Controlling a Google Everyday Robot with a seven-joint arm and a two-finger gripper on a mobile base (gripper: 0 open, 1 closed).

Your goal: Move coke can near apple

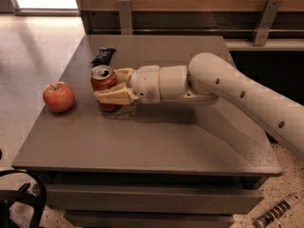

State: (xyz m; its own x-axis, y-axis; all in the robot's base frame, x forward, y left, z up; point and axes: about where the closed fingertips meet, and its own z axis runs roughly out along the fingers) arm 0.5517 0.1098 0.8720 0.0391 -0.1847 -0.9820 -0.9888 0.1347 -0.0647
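Camera view: the gripper (108, 85) is over the left half of the table (156, 141), on the end of the arm (237, 91), which reaches in from 4 o'clock and runs level toward 9 o'clock. Its two cream fingers (116, 95) are loosening around the can (102, 82), one across the near side and one behind the far side. The can stands upright, silver top up with the dark opening showing. Its base is at the tabletop or a hair above it; I cannot tell which.

The apple (59, 97) sits by the table's left edge, stem up, at 9 o'clock from the can. The two are near each other but apart, with a strip of bare tabletop between them. A dark wrapper (103, 56) lies flat at 12 o'clock from the can, toward the far edge, clear of both.

By my reading the task is mostly done: the can is being let go and is already close to the apple. What is left is opening the fingers clear of the can and drawing the gripper back toward 3 o'clock without tipping it.
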